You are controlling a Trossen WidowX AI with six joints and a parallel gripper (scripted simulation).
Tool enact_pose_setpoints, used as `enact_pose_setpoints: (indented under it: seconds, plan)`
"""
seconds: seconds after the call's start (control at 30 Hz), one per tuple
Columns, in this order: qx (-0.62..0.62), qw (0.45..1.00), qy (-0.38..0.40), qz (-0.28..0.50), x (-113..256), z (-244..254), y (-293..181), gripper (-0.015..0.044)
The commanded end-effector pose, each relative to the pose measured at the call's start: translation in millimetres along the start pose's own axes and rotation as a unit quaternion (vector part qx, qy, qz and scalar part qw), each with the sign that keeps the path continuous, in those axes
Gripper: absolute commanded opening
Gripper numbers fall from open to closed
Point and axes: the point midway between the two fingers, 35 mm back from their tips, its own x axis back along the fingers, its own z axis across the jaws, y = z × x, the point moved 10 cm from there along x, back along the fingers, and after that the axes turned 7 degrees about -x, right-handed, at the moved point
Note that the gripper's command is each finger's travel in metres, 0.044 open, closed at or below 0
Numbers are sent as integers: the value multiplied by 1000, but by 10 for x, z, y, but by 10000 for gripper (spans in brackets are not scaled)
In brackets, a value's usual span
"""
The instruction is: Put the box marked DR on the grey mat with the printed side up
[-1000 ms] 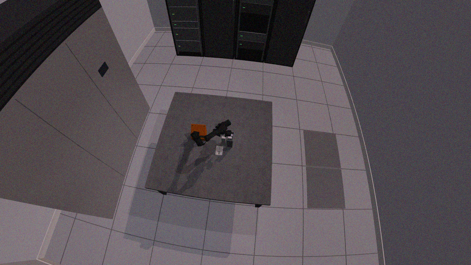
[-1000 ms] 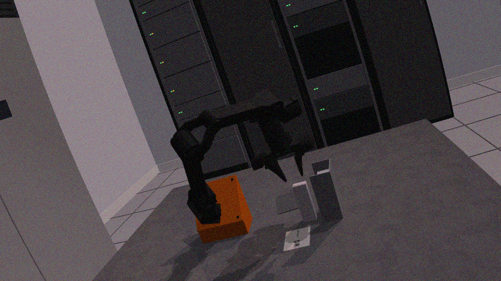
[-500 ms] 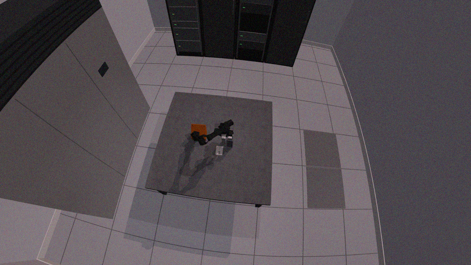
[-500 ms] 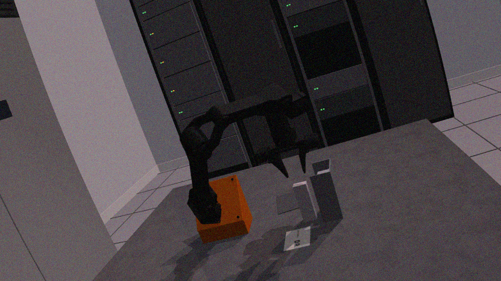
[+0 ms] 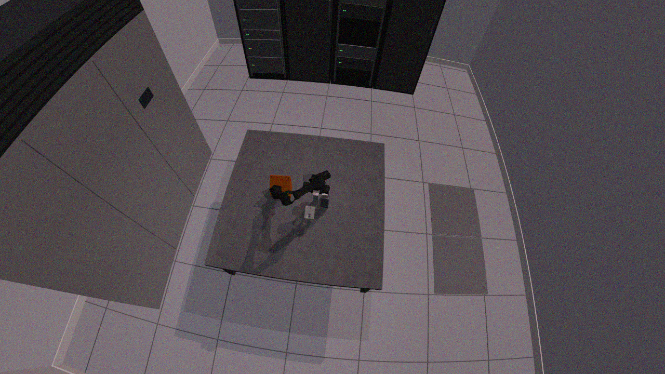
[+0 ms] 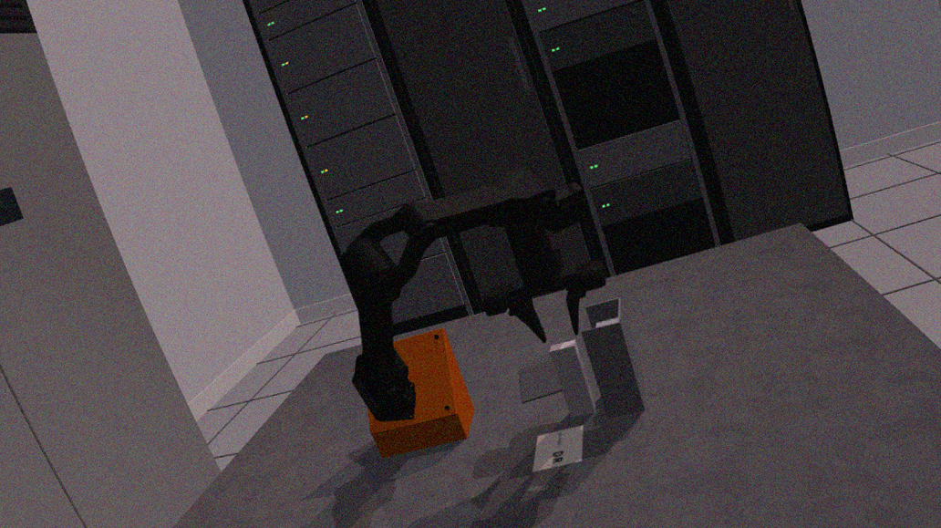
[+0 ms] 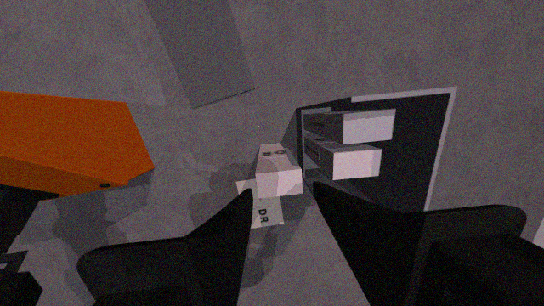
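While the gripper hovers: black parallel-jaw gripper (image 5: 318,187) (image 6: 560,337) (image 7: 282,189) hangs above the standing box, its jaws part-open with nothing between them.
Box in hand's reach: a slim white carton (image 5: 315,192) (image 6: 572,379) (image 7: 279,183), apparently the DR part, stands upright outside the bin, on the grey counter (image 5: 353,232) (image 6: 763,386) (image 7: 404,42), not on the mat.
Bin: the dark, open-topped bin with a pale rim (image 5: 324,203) (image 6: 614,370) (image 7: 439,149) stands just beside, toward the counter's right edge, two white boxes (image 7: 369,126) upright inside.
Label card: a flat white card printed DR (image 5: 309,212) (image 6: 559,457) (image 7: 269,212) lies near the counter's middle.
Mat: the flat grey rectangular mat (image 5: 306,178) (image 6: 539,382) (image 7: 204,47) lies near the counter's middle.
Descent: straight down, one finger each side, best centred first; the bin-side finger has little room beside the wall.
Grip: square and firm on the plain sides, leaving the print uncovered.
Turn: lift clear, then tip the print, which seems to face the far edge, skyward.
Risk: an off-centre finger could topple the carton or nudge the bin.
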Motion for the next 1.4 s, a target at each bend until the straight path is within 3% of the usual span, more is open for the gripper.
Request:
enact_pose_setpoints:
  seconds: [0.0, 0.4, 0.83, 1.37]
  plan:
    - [4, 1000, -1, 3, -74, 8, -3, 240]
    - [3, 1000, -1, 4, -226, 14, -9, 240]
    - [1, 1000, 1, 2, -202, 4, -1, 156]
    - [3, 1000, -1, 3, -79, 10, 6, 156]
